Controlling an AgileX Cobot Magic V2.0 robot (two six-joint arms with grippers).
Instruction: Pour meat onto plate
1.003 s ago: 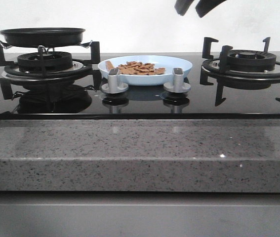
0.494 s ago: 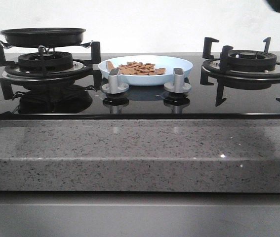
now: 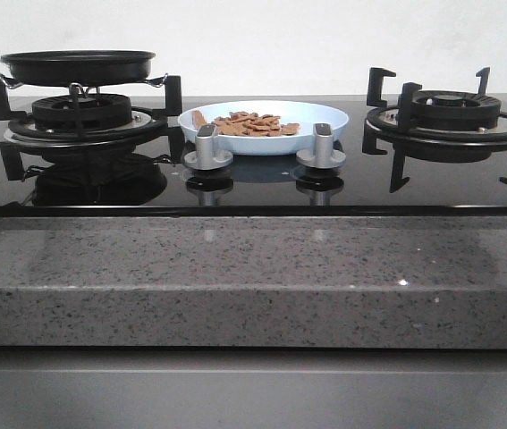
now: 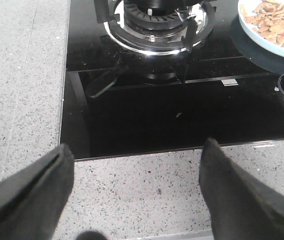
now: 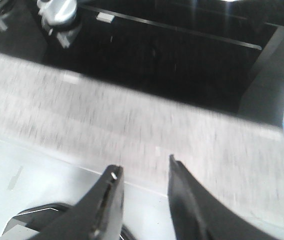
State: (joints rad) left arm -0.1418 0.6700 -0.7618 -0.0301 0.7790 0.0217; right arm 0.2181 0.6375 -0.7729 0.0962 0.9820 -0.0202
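The pale blue plate (image 3: 320, 121) sits on the black glass hob between the two burners, and the orange-brown meat (image 3: 249, 124) lies heaped in it. Plate (image 4: 262, 37) and meat (image 4: 277, 15) also show in the left wrist view. The black frying pan (image 3: 77, 64) rests on the left burner. Neither gripper shows in the front view. My left gripper (image 4: 136, 150) is open and empty above the granite counter's front edge. My right gripper (image 5: 144, 167) is open and empty over the counter edge; its view is blurred.
Two silver knobs (image 3: 207, 147) (image 3: 321, 146) stand in front of the plate. The right burner (image 3: 450, 112) has black pan supports and nothing on it. The left burner (image 4: 157, 22) shows in the left wrist view. A speckled granite counter (image 3: 253, 277) runs along the front.
The right gripper, seen at the top right of the front view a second ago, has moved right and out of that view. Plate, meat and pan have not moved.
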